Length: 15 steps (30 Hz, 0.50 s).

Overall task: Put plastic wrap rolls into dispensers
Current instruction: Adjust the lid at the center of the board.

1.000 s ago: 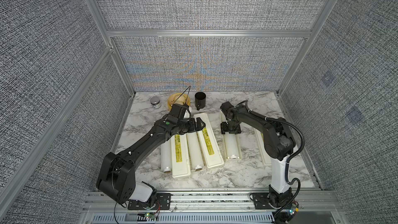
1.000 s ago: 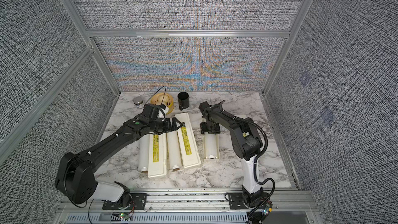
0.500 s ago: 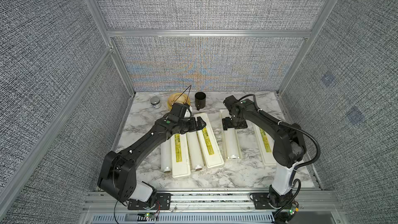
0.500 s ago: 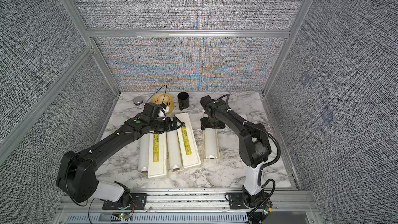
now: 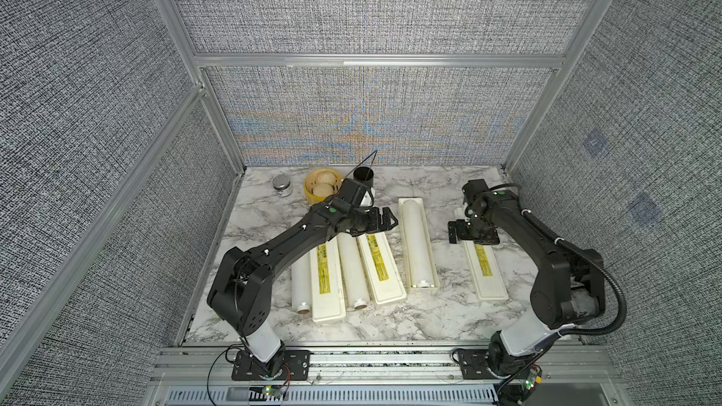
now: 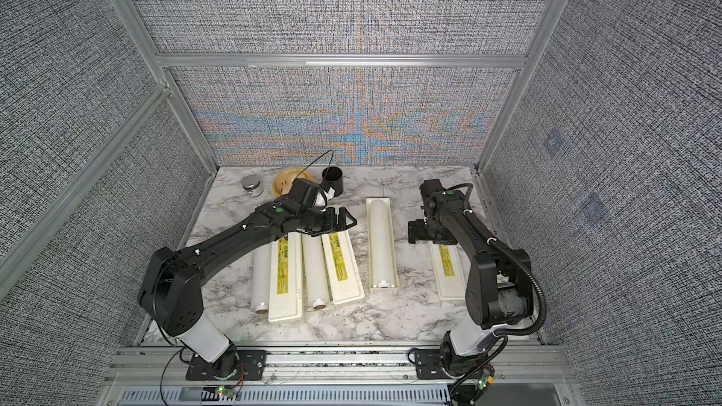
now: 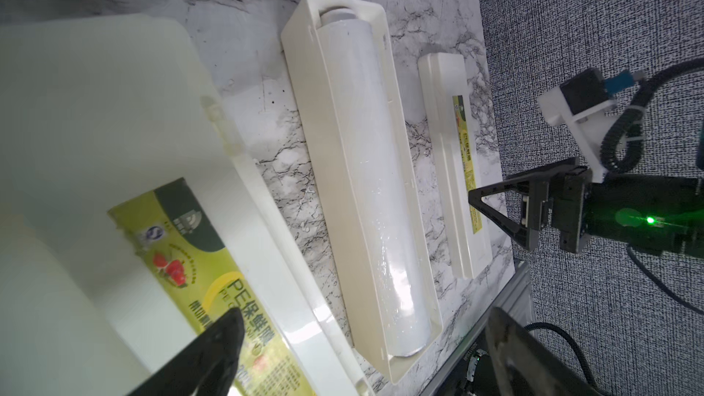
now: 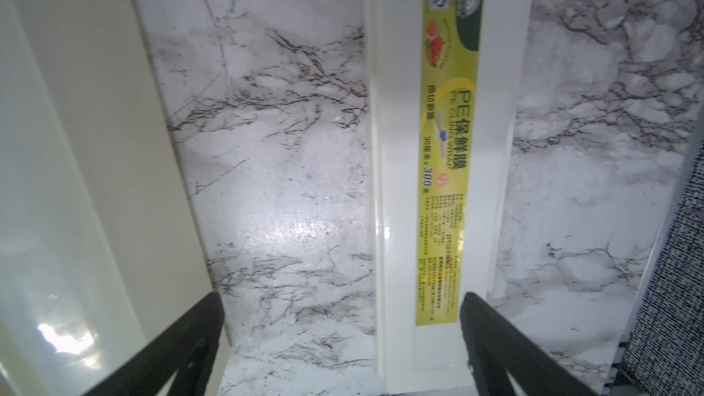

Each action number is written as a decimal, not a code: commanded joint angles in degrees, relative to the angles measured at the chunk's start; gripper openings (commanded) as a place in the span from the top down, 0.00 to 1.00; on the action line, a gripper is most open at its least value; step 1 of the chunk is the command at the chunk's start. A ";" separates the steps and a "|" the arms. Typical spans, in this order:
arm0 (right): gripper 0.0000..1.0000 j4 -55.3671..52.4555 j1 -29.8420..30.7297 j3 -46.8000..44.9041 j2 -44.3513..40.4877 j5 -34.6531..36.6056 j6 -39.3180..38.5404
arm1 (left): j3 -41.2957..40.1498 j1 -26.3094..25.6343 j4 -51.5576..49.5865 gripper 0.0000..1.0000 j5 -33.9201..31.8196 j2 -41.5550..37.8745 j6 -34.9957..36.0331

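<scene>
As our right hand (image 5: 472,234) has spread wide and moved right, off the open dispenser (image 5: 433,267), one roll (image 5: 414,244) lies seated inside it at frame centre; our left hand (image 5: 385,222), also spread and empty, hovers to the right of two loose rolls (image 5: 353,267) still to load

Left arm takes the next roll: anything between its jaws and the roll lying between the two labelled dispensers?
Nothing covers that roll. The open left gripper hangs over the far end of one dispenser; it and the other dispenser crowd the roll's sides, likely leaving the jaws little room.
</scene>
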 commanded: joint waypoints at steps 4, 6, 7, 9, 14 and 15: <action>0.01 9.14 -6.89 -4.96 -0.30 -4.60 -7.78 | 2.57 -1.64 -0.37 0.02 0.25 2.36 -0.90; 0.01 10.40 -8.69 -4.96 1.32 -7.03 -9.67 | 3.07 -2.01 -0.73 0.02 0.26 2.81 -0.90; 0.01 10.97 -9.53 -4.84 2.33 -7.53 -11.29 | 3.26 -2.19 -0.90 0.02 0.40 3.07 -0.89; 0.01 11.55 -11.40 -3.87 4.53 -9.82 -12.00 | 3.42 -2.36 -1.17 0.02 0.59 3.40 -0.88; 0.01 12.42 -12.70 -1.20 9.70 -12.52 -13.88 | 3.29 -2.68 -1.48 0.02 0.85 3.43 -0.82; 0.01 12.14 -12.65 -0.61 10.91 -12.24 -14.10 | 3.20 -2.71 -1.53 0.02 0.78 3.40 -0.81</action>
